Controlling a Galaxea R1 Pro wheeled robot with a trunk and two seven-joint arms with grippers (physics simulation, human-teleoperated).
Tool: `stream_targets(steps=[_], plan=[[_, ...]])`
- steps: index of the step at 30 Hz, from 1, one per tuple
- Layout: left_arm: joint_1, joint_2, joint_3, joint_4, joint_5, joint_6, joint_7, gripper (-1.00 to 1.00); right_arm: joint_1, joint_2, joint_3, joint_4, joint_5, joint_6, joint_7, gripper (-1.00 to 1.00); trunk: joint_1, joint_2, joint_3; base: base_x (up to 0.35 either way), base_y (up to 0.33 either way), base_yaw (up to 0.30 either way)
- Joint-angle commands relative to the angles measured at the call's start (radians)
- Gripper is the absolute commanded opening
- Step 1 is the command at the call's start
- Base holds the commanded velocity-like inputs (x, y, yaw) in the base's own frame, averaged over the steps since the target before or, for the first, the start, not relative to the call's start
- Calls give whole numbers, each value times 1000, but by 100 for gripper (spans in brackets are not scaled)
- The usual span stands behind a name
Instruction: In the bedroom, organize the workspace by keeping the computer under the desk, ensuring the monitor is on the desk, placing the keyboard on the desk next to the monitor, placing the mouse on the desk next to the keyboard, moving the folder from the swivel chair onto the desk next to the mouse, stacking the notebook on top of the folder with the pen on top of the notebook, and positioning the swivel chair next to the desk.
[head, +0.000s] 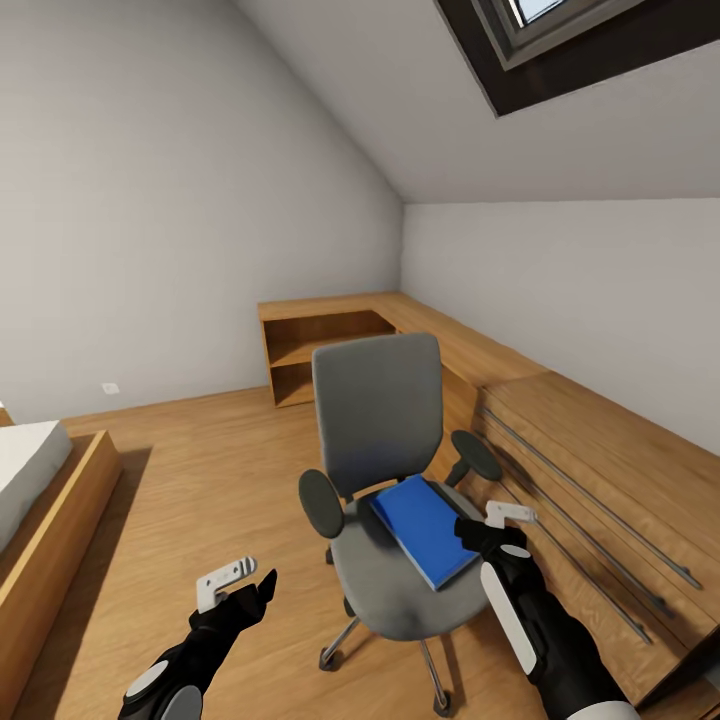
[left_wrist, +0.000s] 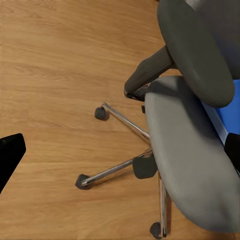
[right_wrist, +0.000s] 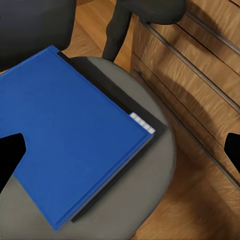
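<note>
An attic bedroom has a wooden floor (head: 200, 470), grey walls, a skylight (head: 560, 30) in the sloping ceiling, a bed corner (head: 40, 500) at the left, and low wooden shelving (head: 330, 350) and a drawer chest (head: 600, 480) along the walls. The grey chair (head: 385, 470) stands just beside the chest, a blue folder (head: 425, 530) lying flat on its seat. The right gripper (right_wrist: 120, 150) hovers over the folder, fingers wide open and empty; the left gripper (head: 235, 585) hangs beside the chair, open and empty.
</note>
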Motion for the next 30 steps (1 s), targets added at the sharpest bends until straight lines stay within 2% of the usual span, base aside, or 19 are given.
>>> stream_targets(steps=[1,5,14,23,24,30], plan=[[-1,1,-2,-2,9,1,9,100,-1,-1,1,-1,-9,1,-10,100,0,-1,-1,90,84,0],[-1,1,-2,-2,9,1,9,100,-1,-1,1,-1,-9,2,-10,100,0,-1,-1,155,134,0],[-1,1,36,-2,12,1,9,100,-1,-1,1,2,-8,1,-10,100,0,-1,-1,116,237,0],[-1,0,41,-2,12,2,9,100,-1,-14,0,29,-6,-35,-7,100,0,-1,-1,185,11,0],[-1,0,41,-3,11,2,9,100,-1,-30,2,76,-6,-74,-1,100,0,-1,-1,25,1,0],[-1,-1,41,-3,11,2,9,100,-1,-50,1,140,-4,-165,29,100,0,-1,-1,44,0,0]])
